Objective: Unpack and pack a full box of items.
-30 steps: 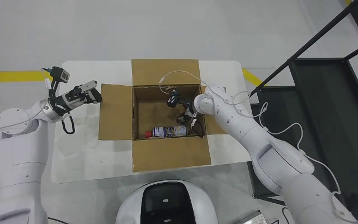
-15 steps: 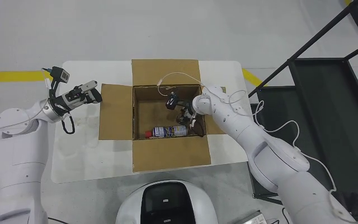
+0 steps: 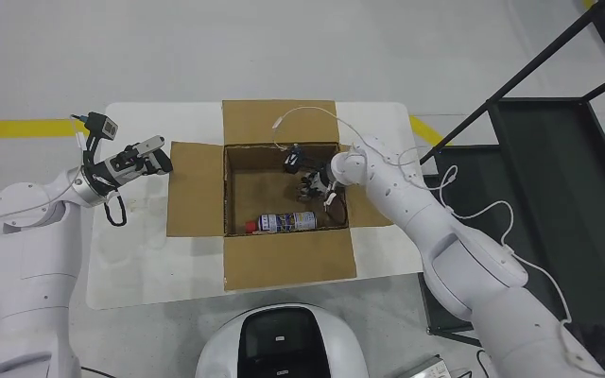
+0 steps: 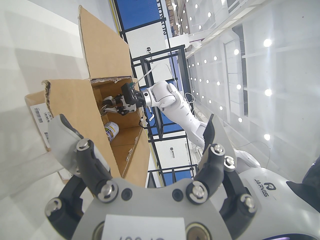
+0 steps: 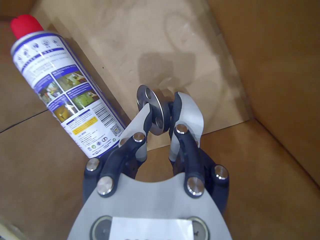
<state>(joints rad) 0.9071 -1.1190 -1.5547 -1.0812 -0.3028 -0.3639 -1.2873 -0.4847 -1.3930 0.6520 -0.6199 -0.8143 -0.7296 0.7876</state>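
The left arm stretches along the left side of the scene, forearm level and aimed to the right. The left end effector (image 4: 135, 123) points rightward with its two fingers spread wide apart and nothing between them. The right arm comes in from the near right, elbow bent, forearm running left and slightly far, wrist tipped downward. The right end effector (image 5: 162, 102) hangs low at mid-scene, aimed down and leftward, its fingers pinched onto a small metal flange disc (image 5: 156, 107), one finger against each face
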